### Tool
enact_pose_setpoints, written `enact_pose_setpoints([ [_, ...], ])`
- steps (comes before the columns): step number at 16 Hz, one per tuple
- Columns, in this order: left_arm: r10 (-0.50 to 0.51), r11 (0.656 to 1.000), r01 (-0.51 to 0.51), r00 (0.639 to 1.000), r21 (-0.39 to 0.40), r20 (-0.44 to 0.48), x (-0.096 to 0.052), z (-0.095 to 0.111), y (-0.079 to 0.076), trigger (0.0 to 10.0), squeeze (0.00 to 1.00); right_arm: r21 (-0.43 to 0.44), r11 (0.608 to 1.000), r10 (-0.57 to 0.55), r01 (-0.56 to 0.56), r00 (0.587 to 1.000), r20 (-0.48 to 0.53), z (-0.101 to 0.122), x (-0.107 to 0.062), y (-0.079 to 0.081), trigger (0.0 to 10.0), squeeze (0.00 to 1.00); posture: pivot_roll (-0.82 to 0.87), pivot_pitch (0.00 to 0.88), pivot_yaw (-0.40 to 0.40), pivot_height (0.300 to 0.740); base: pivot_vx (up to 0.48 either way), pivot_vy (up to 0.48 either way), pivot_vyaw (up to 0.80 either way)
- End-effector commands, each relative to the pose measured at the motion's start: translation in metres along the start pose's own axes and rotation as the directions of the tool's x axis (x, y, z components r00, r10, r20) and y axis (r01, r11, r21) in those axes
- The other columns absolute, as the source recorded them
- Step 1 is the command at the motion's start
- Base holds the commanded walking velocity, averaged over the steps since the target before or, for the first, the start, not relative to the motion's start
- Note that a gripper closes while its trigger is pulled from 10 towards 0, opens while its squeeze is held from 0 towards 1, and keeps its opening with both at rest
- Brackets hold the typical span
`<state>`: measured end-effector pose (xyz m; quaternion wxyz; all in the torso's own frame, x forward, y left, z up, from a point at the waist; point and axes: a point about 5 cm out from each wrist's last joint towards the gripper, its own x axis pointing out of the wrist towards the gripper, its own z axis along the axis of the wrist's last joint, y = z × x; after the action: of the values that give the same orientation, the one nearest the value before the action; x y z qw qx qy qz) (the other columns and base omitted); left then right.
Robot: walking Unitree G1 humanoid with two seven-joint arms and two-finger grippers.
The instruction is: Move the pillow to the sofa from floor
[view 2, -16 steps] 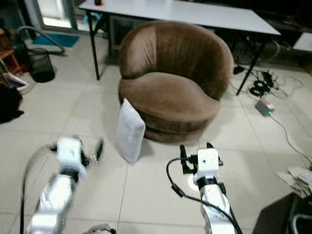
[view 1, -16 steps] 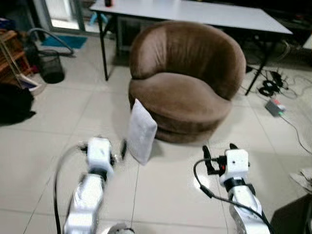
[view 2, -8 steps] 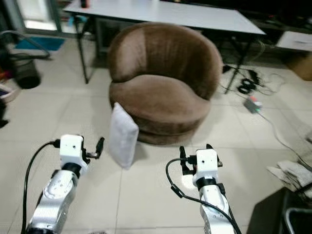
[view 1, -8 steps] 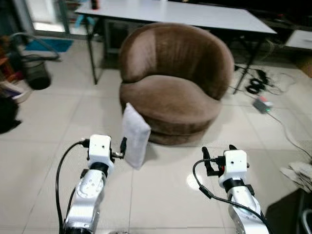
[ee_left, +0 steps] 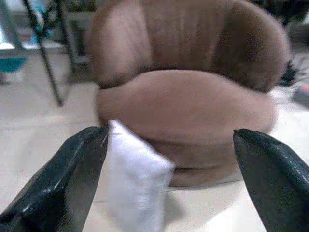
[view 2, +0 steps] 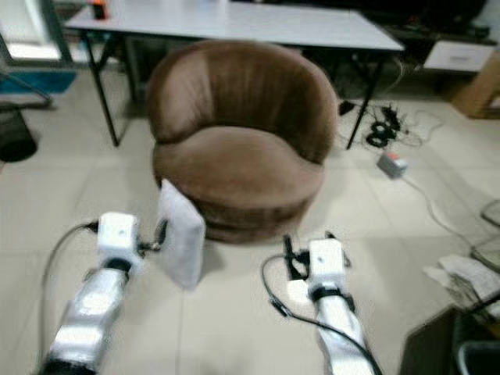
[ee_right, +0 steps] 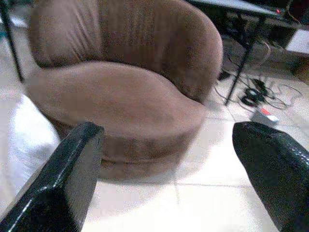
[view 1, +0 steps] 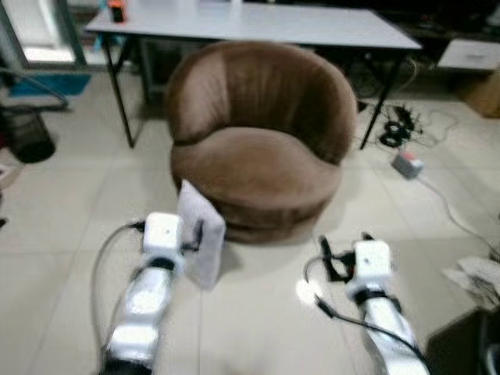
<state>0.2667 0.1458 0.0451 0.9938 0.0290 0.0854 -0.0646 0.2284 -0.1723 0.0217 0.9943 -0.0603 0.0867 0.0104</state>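
Head views first: your left gripper [view 1: 195, 234] is raised at the pillow [view 1: 200, 242], its black fingers short of the pillow's near face. The white pillow stands on edge on the floor [view 1: 62, 219], leaning on the base of the brown sofa [view 1: 254, 148], which sits just beyond both grippers. Your right gripper [view 1: 344, 251] hangs well apart from the pillow, out to the right over bare tile, pointing at the sofa's base. Behind the sofa runs a white table [view 1: 258, 22] on black legs; to the right of your right gripper, cables and a power strip [view 1: 406, 162] lie on the floor.

Left wrist view: you see 2 fingers [ee_left: 63, 174] spread wide. The pillow [ee_left: 135, 179] shows just inside the finger nearest it, beyond the fingertips and not touching that one, well apart from the other. The sofa [ee_left: 188, 87] rises straight ahead of the gripper, behind the pillow.

Right wrist view: your 2 fingers [ee_right: 63, 179] are spread wide here too, with nothing between them. The sofa [ee_right: 120, 92] lies ahead, and a pale blur beside 1 finger is the pillow [ee_right: 24, 140], off to the side of the gripper. Past the other finger sit a table leg and cables [ee_right: 256, 94].
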Motion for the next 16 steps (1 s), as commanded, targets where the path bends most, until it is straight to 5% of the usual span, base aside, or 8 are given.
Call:
enact_pose_setpoints([
  [1, 0.014, 1.000, -0.014, 1.000, 0.024, 0.000, -0.0009, 0.0005, 0.0078, 10.0, 0.00, 0.008, 1.000, 0.006, -0.006, 0.999, 0.034, 0.0084, 0.0061, 0.0043, 10.0, 0.00, 0.08, 0.002, -0.055, 0.728, 0.461, 0.000, 0.00],
  [16, 0.029, 0.999, -0.029, 1.000, 0.015, 0.004, -0.0022, -0.0013, 0.0064, 10.0, 0.00, 0.004, 1.000, 0.031, -0.031, 0.999, 0.028, 0.0079, 0.0065, 0.0099, 10.0, 0.00, 0.09, 0.000, -0.056, 0.728, 0.445, 0.000, 0.00],
])
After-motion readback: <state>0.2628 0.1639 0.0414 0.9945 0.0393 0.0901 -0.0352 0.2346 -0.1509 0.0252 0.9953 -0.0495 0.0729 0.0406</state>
